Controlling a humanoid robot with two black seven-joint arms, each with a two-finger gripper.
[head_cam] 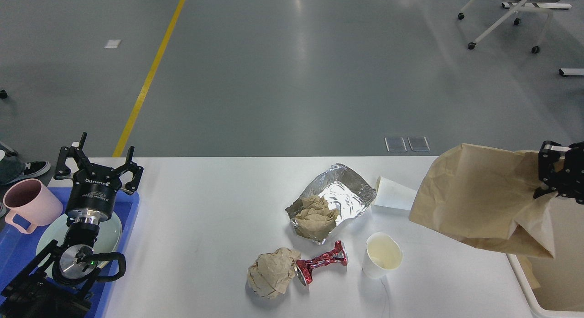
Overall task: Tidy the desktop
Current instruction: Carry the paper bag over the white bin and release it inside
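White and matte, the desktop (210,226) fills the lower half of the head view, a broad surface with rounded far corners, set on a grey polished floor crossed by a yellow line (150,74). It lies below both sets of jaws. The left gripper (96,165) hovers at the surface's left edge with its jaws spread wide and holding nothing, above a blue tray (130,217) that carries a pale green plate (114,231) and a pink mug (28,208). The right gripper (554,174) is raised at the far right with its jaws clenched on the upper corner of a large brown paper bag (479,199), which hangs clear of the surface and partly in front of a cream bin (524,281) standing just beside the surface's right edge. Near the middle rests an open sheet of crumpled foil (346,190) with a wad of brown paper (315,215) on its near end. A white paper cup on its side (390,195) lies just right of the foil, its far end hidden behind the bag. Nearer the camera stands an upright paper cup (382,256), with a crushed red can (321,263) beside it touching a ball of brown paper (271,272). A wheeled white chair base (504,17) stands in the room's far right corner.
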